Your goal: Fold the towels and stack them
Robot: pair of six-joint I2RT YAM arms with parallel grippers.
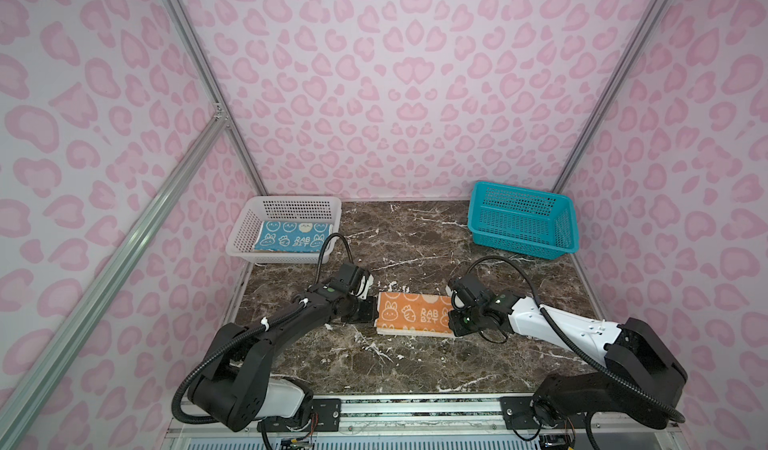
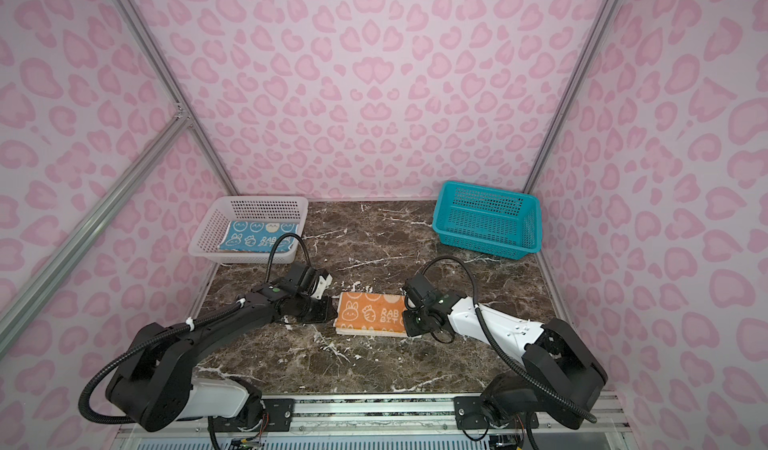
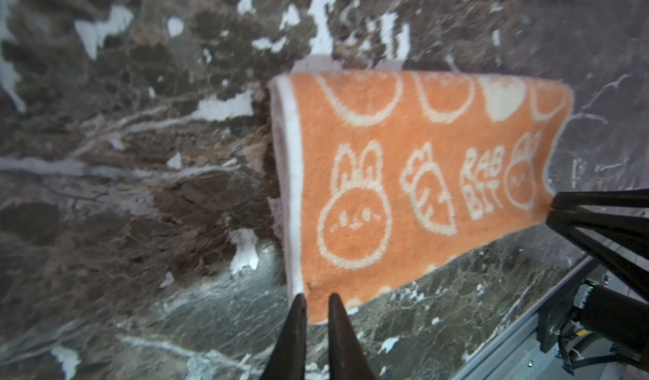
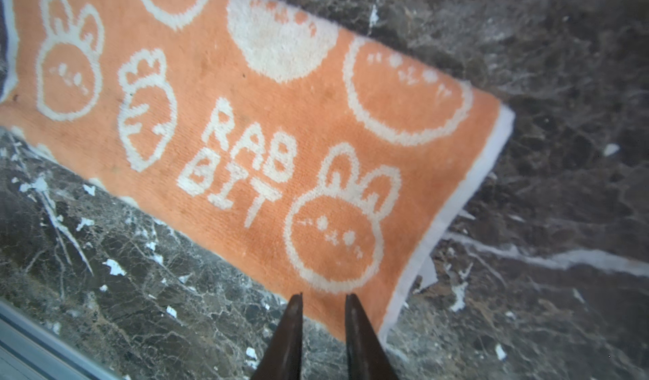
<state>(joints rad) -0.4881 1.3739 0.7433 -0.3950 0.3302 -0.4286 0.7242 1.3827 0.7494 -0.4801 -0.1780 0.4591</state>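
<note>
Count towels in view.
2: blue rabbit-print terry towel in the white plastic basket, far left; orange rabbit-print terry towel on the brown marble table, centre. Others may hide under either.

**Towel Ends Blocked, Marble Open Behind**

The left gripper (image 3: 316, 302) and right gripper (image 4: 325, 301) are blocking the short ends of the orange towel (image 1: 413, 312), reaching in from the front corners. Bare marble table (image 1: 415, 244) is lying open behind the towel, running between the white basket (image 1: 291, 208) and teal basket (image 1: 519, 223) sitting in the back corners.
</note>
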